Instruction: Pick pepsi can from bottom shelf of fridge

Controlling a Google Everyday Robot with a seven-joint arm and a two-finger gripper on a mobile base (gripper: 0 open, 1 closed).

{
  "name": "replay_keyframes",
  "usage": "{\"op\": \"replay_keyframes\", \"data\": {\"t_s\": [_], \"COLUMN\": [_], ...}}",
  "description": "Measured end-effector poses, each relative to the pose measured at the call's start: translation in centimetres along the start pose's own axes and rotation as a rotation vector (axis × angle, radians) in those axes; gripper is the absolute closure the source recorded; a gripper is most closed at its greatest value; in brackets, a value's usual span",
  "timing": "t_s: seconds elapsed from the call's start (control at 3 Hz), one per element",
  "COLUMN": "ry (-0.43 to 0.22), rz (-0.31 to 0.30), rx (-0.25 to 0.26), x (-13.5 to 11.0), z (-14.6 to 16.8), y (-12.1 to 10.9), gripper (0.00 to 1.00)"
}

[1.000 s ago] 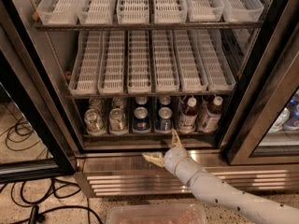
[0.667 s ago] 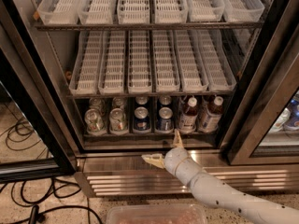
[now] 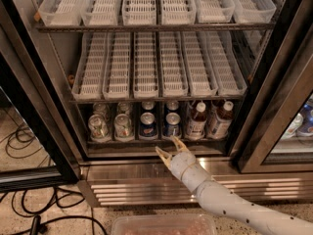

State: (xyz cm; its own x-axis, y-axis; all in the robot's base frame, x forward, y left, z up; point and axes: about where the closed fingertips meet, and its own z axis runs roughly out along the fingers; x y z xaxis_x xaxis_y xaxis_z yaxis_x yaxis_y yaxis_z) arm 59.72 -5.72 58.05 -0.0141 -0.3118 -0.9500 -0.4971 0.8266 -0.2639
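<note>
Step in hand: approach. The tool (image 3: 167, 147) sits at lower centre of the frame, in front of the low front lip of the bottom shelf (image 3: 122, 143) and outside the fridge (image 3: 46, 67). Its 2 fingers are spread apart and hold nothing.

Location of target: 2 blue cans stand at the front of the bottom shelf, at centre frame. The right one, the pepsi can (image 3: 171, 125), is just above and beyond the tool, not touching it. The second blue can (image 3: 147, 125) stands just left of it. Further cans show behind both.

Next move, in my judgement: advance over the lip and set the fingers either side of the can. The gaps to its neighbours look narrow, so knocking the adjacent can or the bottle (image 3: 196, 122) to the right is the risk.

Surroundings: green-and-silver cans (image 3: 110, 127) occupy the shelf's left end. The 2 shelves above carry white slotted trays (image 3: 146, 67). A ribbed base panel (image 3: 146, 186) runs below. Black cables (image 3: 22, 141) lie on the speckled floor at lower left. A clear plastic tub (image 3: 164, 225) sits at the bottom edge.
</note>
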Motion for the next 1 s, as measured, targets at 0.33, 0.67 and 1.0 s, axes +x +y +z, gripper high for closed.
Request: {"op": "replay_keyframes", "data": {"t_s": [0.33,0.67,1.0], "ry": [-0.026,-0.034,-0.034], "rz": [-0.013,-0.026,-0.034], "rx": [0.032,0.067,0.1], "x": [-0.5,-0.5,-0.1], "z": [0.1,-0.2,-0.3], "y": [-0.8,-1.5,-2.2], "gripper": [0.46,0.39,0.4]}}
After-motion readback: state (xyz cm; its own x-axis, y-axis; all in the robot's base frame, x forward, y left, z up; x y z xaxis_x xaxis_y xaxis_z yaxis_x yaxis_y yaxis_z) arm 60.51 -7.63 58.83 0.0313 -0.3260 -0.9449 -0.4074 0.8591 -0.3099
